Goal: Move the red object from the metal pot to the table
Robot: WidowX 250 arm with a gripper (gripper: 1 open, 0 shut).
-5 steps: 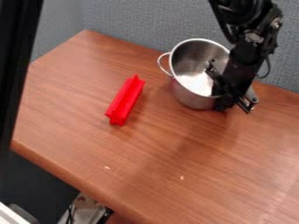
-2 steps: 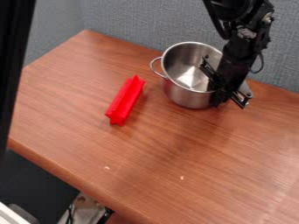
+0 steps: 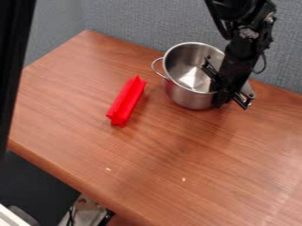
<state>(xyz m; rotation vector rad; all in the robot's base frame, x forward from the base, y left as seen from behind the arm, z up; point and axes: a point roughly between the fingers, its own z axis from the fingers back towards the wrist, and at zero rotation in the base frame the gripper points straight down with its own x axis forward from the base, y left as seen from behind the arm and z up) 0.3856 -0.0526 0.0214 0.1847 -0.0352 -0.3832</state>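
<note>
Item: red object [image 3: 126, 100], lying flat on tabletop [image 3: 177, 168], left of metal pot [image 3: 192, 77]. My fingers [image 3: 228, 91] clamped on pot's right rim. Transfer not done yet; I'd release next, then lift clear

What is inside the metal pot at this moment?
The metal pot looks empty: only its shiny inner wall shows. The tool at its right rim hides that edge. The red object lies on the table, left of the pot.
</note>
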